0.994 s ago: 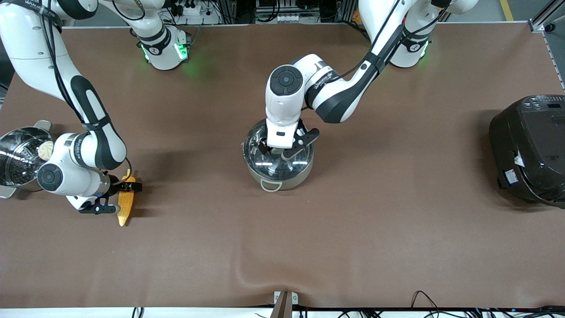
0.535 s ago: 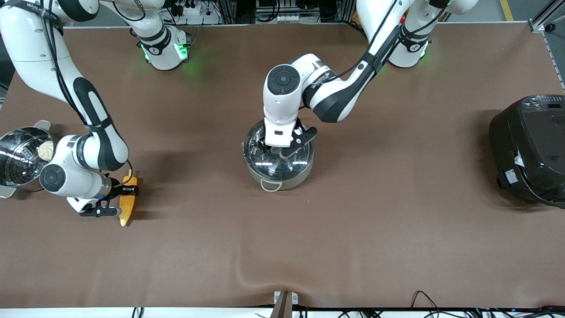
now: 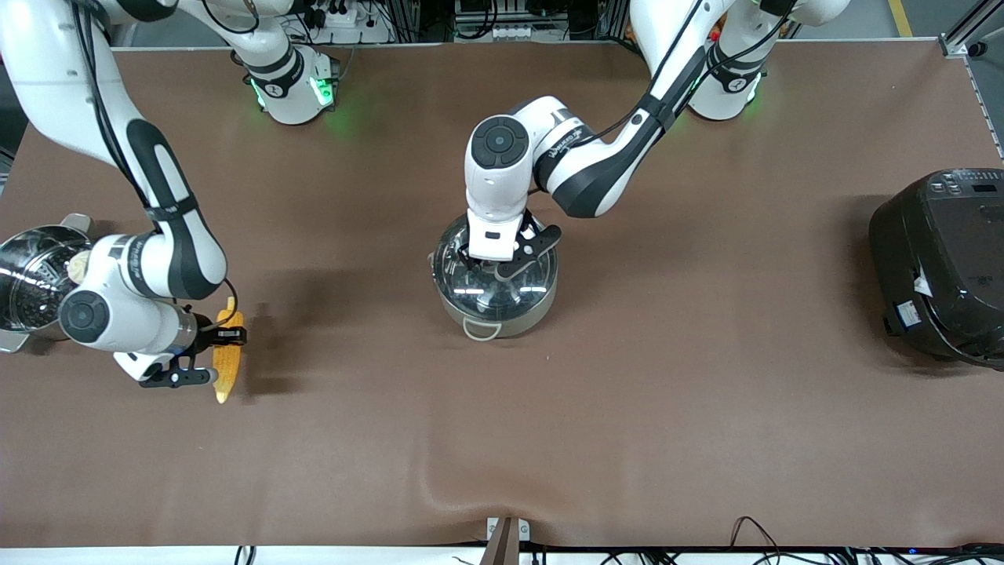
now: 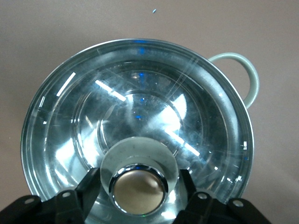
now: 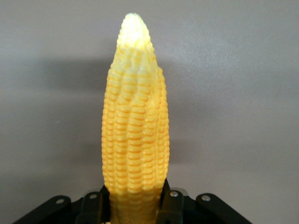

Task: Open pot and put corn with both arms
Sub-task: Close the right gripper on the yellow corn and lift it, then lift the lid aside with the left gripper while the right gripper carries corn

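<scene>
My left end effector point(image 3: 488, 265) is down on the pot point(image 3: 496, 284), which stands at the middle of the tabletop point(image 3: 643, 377) with its glass lid point(image 4: 135, 126) seated on the rim. In the left wrist view my two fingers point(image 4: 88, 184) sit on either side of the knob point(image 4: 138, 184) — closing onto it, not yet clamped. One grey loop handle point(image 3: 481, 329) of the pot points toward the front camera. My right end effector point(image 3: 210, 355) is toward the right arm's end of the tabletop, clamped across the corn point(image 3: 227, 355) near its stub end, so that the tapered tip points toward the front camera. In the right wrist view the cob point(image 5: 135, 135) rises straight out from between my fingers point(image 5: 170, 205), with its shadow spread on the brown cloth under it — the corn looks lifted clear of the tabletop. Just beside my right arm, at the tabletop's edge, stands a second steel pot point(image 3: 27, 282) with a white bun point(image 3: 78, 267) in it. A black rice cooker point(image 3: 941, 263) sits at the left arm's end, well apart from everything else.
</scene>
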